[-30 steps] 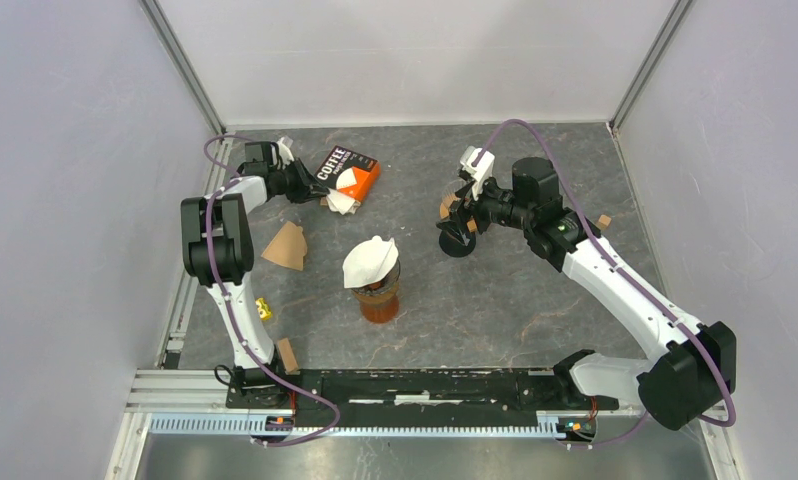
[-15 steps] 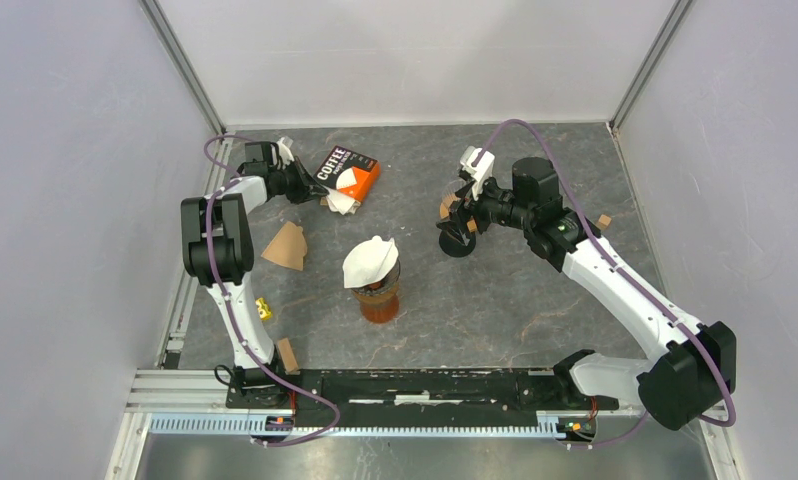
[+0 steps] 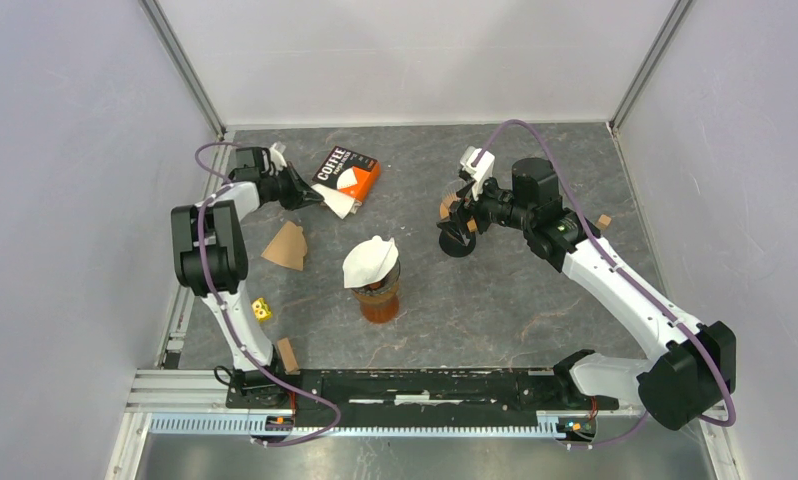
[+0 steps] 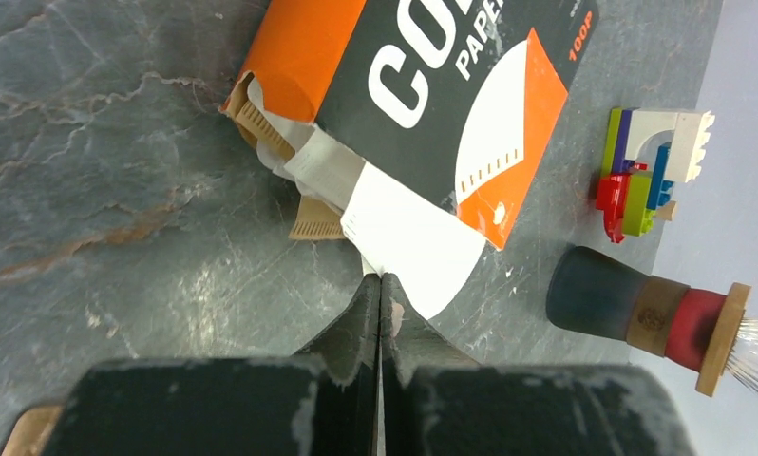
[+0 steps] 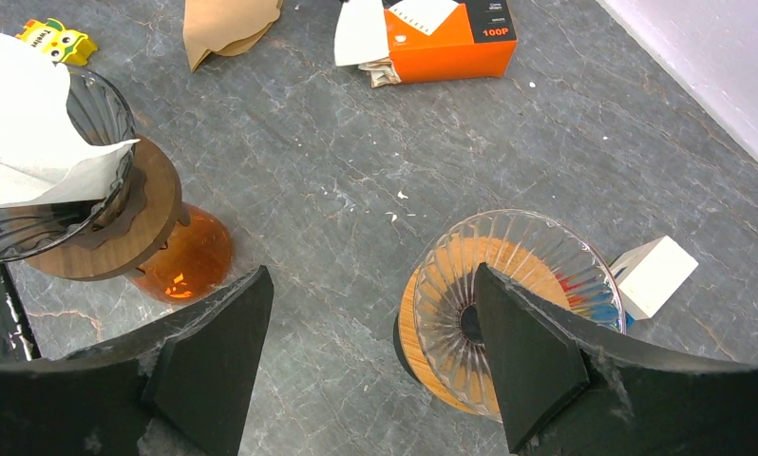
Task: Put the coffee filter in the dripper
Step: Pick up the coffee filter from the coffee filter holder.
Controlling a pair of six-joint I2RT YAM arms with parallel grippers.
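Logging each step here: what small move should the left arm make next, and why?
Probably draw the left gripper back to slide the white filter out of the orange box: its jaws look shut on the filter's edge, and the glass dripper sits empty.

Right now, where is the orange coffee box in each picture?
Top view: orange box, far side, left of centre.
Left wrist: box fills the top middle.
Right wrist: box at the top edge, centre-right.
Shared landmark: white filter poking out of the box.
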